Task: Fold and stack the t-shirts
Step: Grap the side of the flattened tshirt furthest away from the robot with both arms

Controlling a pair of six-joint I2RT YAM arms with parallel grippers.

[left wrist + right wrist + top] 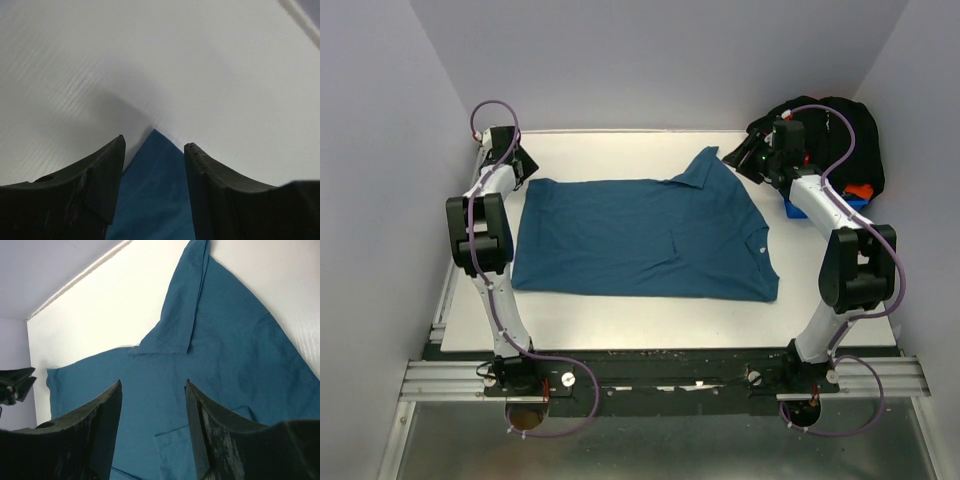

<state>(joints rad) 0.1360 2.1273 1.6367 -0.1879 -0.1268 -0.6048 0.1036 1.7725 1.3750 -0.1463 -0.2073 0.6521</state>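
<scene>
Lying flat on the white table point(620, 315), the teal shirt point(640, 240) is seen from above, spread wide with its collar toward the right arm and one sleeve point(705, 165) pointing to the far edge. The left gripper point(525, 165) is lowered at the shirt's far left corner. The right gripper point(750, 155) is held just beyond the shirt's far right side, near the raised sleeve. Right of the shirt, in the far corner, a black shirt point(840, 130) is heaped with a bit of orange cloth point(860, 190) showing and a blue bin point(795, 208) below it.

In the left wrist view, the left gripper point(155, 141) is shown with its jaws apart. The pointed corner of the shirt point(152, 200) is framed in the gap, and no pinch on the cloth is seen. Bare table point(150, 60) is spread beyond the corner.

In the right wrist view, the right gripper point(152, 382) is held above the shirt point(240, 355) with its jaws wide and nothing gripped. The sleeve point(180, 325) is seen folded over onto the shirt's body, and the table point(110, 305) is visible past the shirt's far edge.
</scene>
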